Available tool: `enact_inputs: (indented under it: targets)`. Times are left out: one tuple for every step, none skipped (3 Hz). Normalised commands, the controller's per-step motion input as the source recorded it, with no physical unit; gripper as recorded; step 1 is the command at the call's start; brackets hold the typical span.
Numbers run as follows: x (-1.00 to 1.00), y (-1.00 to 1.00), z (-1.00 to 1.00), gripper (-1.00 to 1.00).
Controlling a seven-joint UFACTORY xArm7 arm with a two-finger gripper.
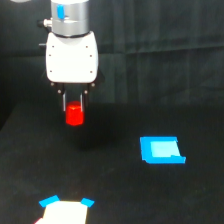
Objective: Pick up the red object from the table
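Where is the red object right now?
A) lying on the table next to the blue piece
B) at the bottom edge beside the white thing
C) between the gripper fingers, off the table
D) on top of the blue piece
C: the red object sits between the fingers of the gripper, with bare table below it and the blue piece well off to the exterior view's right.
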Motion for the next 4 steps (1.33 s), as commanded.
enact_inputs:
  targets:
    - [0.77,-0.33,1.0,-1.0]
    - [1.0,-0.24,0.23,-0.93]
    - [0.94,-0.39,-0.34,-1.0]
    - [0.7,-0.4,-0.26,-0.93]
